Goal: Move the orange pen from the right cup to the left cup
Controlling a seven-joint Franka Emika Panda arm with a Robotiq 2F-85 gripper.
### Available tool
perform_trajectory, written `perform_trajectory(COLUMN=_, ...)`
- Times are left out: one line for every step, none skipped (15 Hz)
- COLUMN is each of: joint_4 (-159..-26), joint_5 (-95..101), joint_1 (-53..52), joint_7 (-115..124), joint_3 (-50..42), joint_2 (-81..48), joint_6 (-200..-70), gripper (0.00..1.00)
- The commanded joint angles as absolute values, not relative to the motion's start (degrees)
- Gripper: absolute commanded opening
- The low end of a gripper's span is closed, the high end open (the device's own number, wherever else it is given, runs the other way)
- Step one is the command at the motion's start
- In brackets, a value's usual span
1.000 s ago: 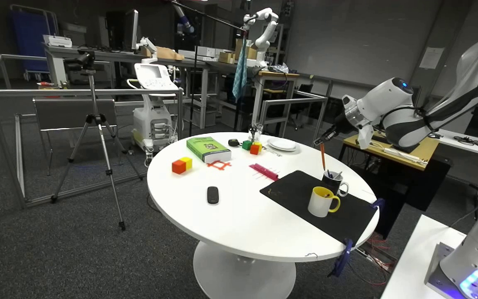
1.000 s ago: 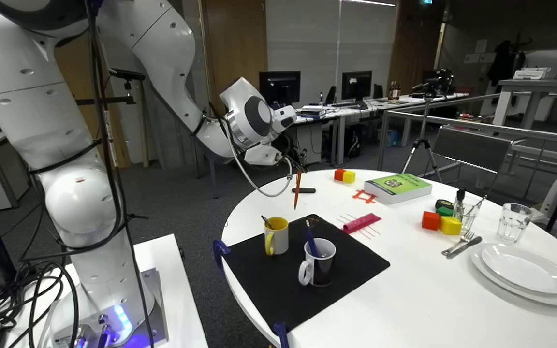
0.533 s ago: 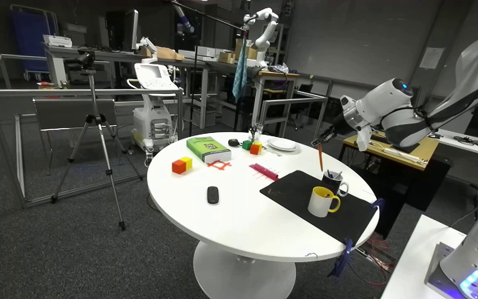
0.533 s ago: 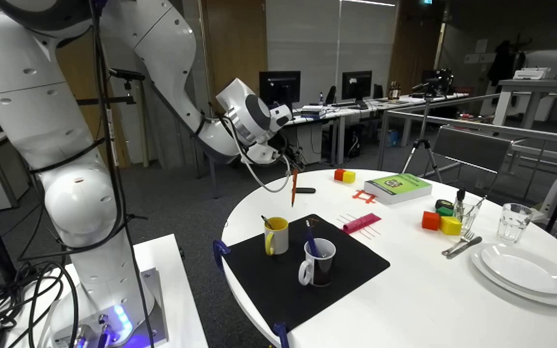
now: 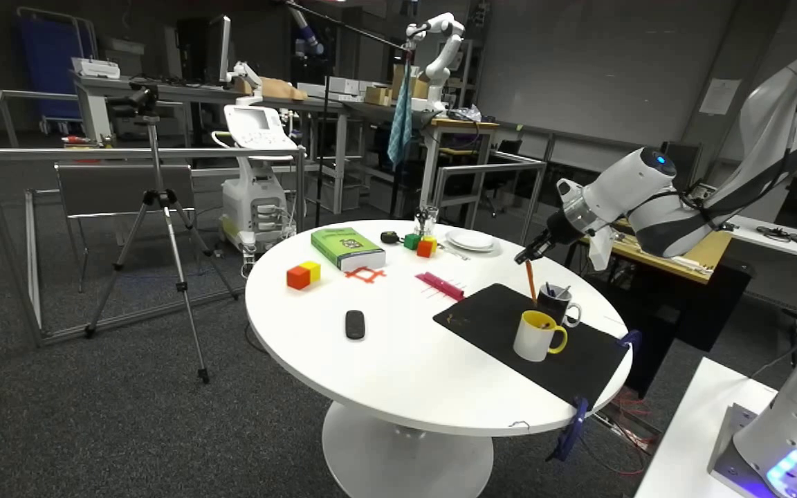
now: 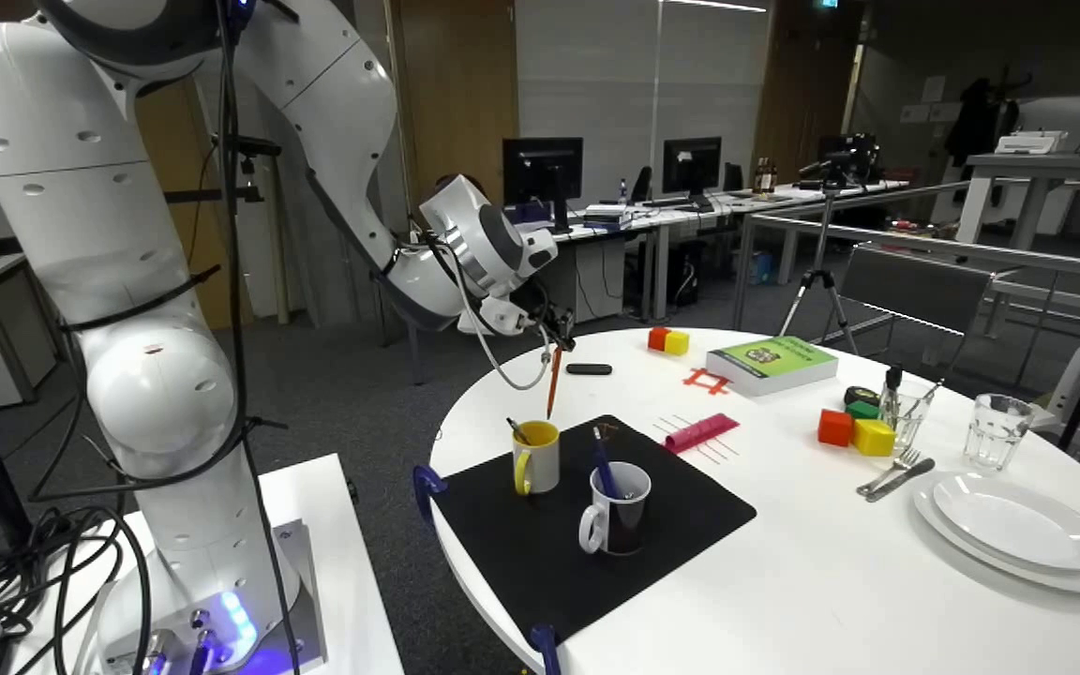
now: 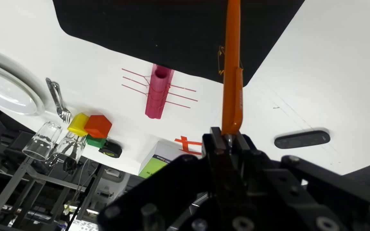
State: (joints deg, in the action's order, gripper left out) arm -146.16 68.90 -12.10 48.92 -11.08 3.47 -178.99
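Note:
My gripper (image 7: 230, 138) is shut on one end of the orange pen (image 7: 232, 73). The pen hangs down, slightly tilted, in both exterior views (image 5: 530, 280) (image 6: 554, 382). The left cup, a white mug with yellow inside and yellow handle (image 5: 531, 340), stands upright on the black mat with a dark pen in it (image 6: 542, 464). The pen's lower tip is just above its rim line in both exterior views; I cannot tell whether it is over the opening. The right cup, dark with a white handle (image 6: 622, 525), stands beside it holding a blue pen. Both cups are out of the wrist view.
The black mat (image 6: 690, 502) is clamped at the round table's edge. A pink tube piece (image 6: 701, 433), a black remote (image 5: 355, 324), coloured blocks (image 6: 851, 431), a green book (image 6: 772, 364), glasses (image 6: 995, 431) and plates (image 6: 1018, 525) are on the table.
My gripper has moved down and toward the yellow mug with the pen in it. The pen's tip is now lower and closer to that mug's rim. The cups have not moved.

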Motion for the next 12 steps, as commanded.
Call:
perform_trajectory(joint_4=-145.69, joint_5=70.17, joint_1=-12.19, joint_7=50.75, joint_3=-10.74, joint_2=1.27, joint_6=-179.86, gripper=0.02)
perform_trajectory(joint_4=-145.72, joint_5=69.99, joint_1=-12.27, joint_7=50.44, joint_3=-10.71, joint_2=0.58, joint_6=-180.11, gripper=0.02)
perform_trajectory(joint_4=-145.71, joint_5=69.85, joint_1=-12.34, joint_7=50.17, joint_3=-10.64, joint_2=-0.11, joint_6=-180.24, gripper=0.02)
perform_trajectory(joint_4=-145.81, joint_5=69.43, joint_1=-12.41, joint_7=49.6, joint_3=-10.6, joint_2=-0.97, joint_6=-180.68, gripper=0.02)
perform_trajectory(joint_4=-145.73, joint_5=69.51, joint_1=-12.48, joint_7=49.57, joint_3=-10.53, joint_2=-1.6, joint_6=-180.68, gripper=0.02)
perform_trajectory(joint_4=-145.68, joint_5=69.56, joint_1=-12.57, joint_7=49.18, joint_3=-10.53, joint_2=-2.41, joint_6=-181.27, gripper=0.02)
perform_trajectory(joint_4=-145.45, joint_5=69.85, joint_1=-12.66, joint_7=49.07, joint_3=-10.59, joint_2=-3.17, joint_6=-181.69, gripper=0.02)
perform_trajectory(joint_4=-145.01, joint_5=70.77, joint_1=-12.68, joint_7=49.26, joint_3=-10.68, joint_2=-3.71, joint_6=-182.12, gripper=0.02)
perform_trajectory(joint_4=-144.63, joint_5=71.38, joint_1=-12.62, joint_7=49.28, joint_3=-10.8, joint_2=-4.38, joint_6=-182.81, gripper=0.02)
perform_trajectory(joint_4=-144.37, joint_5=71.85, joint_1=-12.64, joint_7=49.3, joint_3=-10.86, joint_2=-4.76, joint_6=-183.05, gripper=0.02)
perform_trajectory(joint_4=-144.11, joint_5=72.37, joint_1=-12.65, joint_7=49.23, joint_3=-10.91, joint_2=-5.11, joint_6=-183.4, gripper=0.02)
perform_trajectory(joint_4=-143.84, joint_5=73.15, joint_1=-12.72, joint_7=49.26, joint_3=-10.97, joint_2=-5.33, joint_6=-183.45, gripper=0.02)
